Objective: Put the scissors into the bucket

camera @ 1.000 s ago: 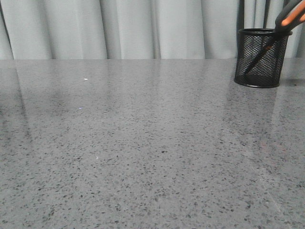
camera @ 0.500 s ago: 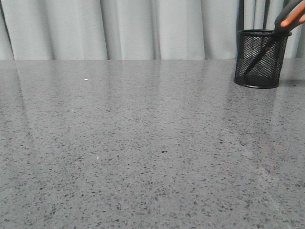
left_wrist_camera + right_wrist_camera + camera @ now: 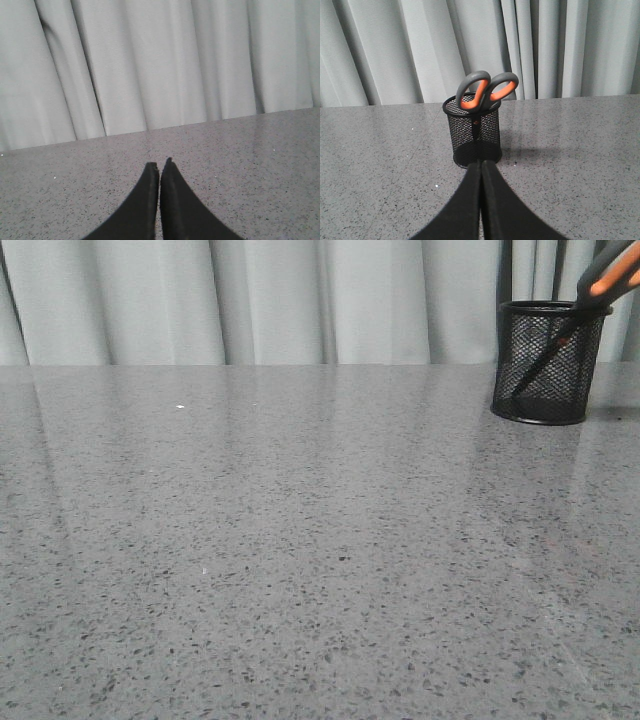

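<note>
Nothing's shifted in the last second: scissors (image 3: 485, 90) sit in the bucket (image 3: 473, 132), your right gripper (image 3: 480, 164) and left gripper (image 3: 159, 167) pressed together, empty — looks done.

No readable text, labels, brands, numbers or signs in any view: nothing legible on the bucket (image 3: 547, 362), the scissors (image 3: 486, 90), the counter (image 3: 300, 540) or the curtain (image 3: 300, 300).

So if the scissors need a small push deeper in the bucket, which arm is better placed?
Probably the right. Its closed gripper points straight at the bucket holding the scissors; the left gripper faces only bare table and curtain.
</note>
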